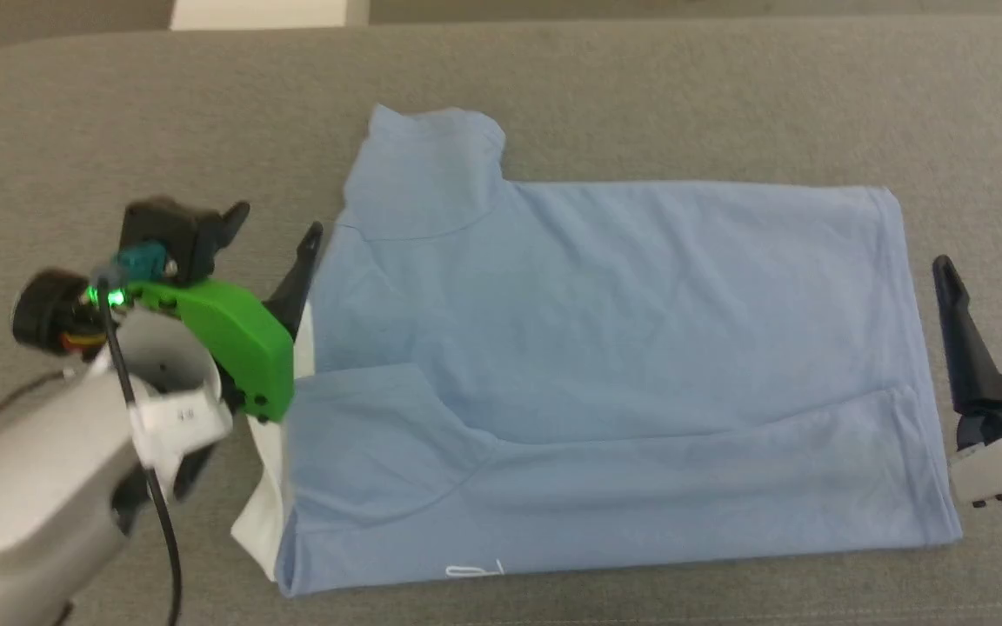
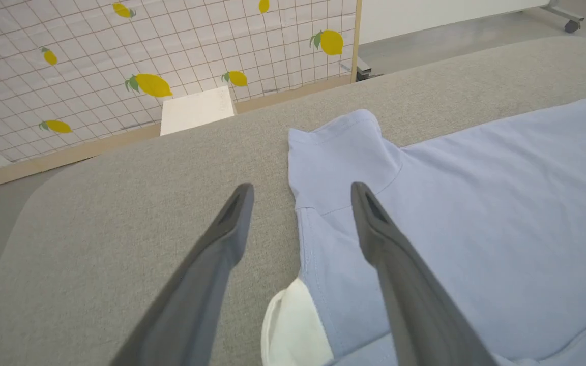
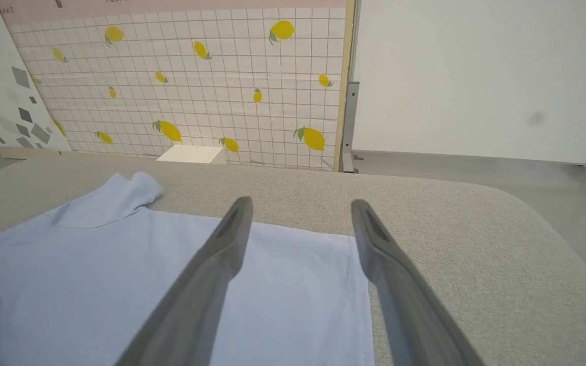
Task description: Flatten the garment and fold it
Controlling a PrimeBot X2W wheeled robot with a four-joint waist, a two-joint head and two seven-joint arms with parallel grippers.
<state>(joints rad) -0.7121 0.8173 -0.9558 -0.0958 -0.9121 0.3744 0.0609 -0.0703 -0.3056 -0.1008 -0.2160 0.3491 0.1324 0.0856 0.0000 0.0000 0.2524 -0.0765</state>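
Note:
The garment [image 1: 605, 365], a light blue shirt, lies spread on the grey padded table with its near long side folded up over the body. Its white collar [image 1: 268, 513] pokes out at the left end, and a far sleeve [image 1: 427, 165] sticks out at the back. A bit of white logo [image 1: 473, 570] shows at the near edge. My left gripper [image 1: 277, 228] is open at the collar end, fingers straddling the shirt's left edge [image 2: 303, 239]. My right gripper [image 1: 984, 261] is open just off the hem end, with nothing between its fingers.
The grey table [image 1: 640, 96] has bare room behind the shirt and at both ends. Beyond its far edge stand a lemon-patterned tiled panel [image 3: 196, 91], a small white box [image 3: 189, 153] and a plain white wall [image 3: 476, 76].

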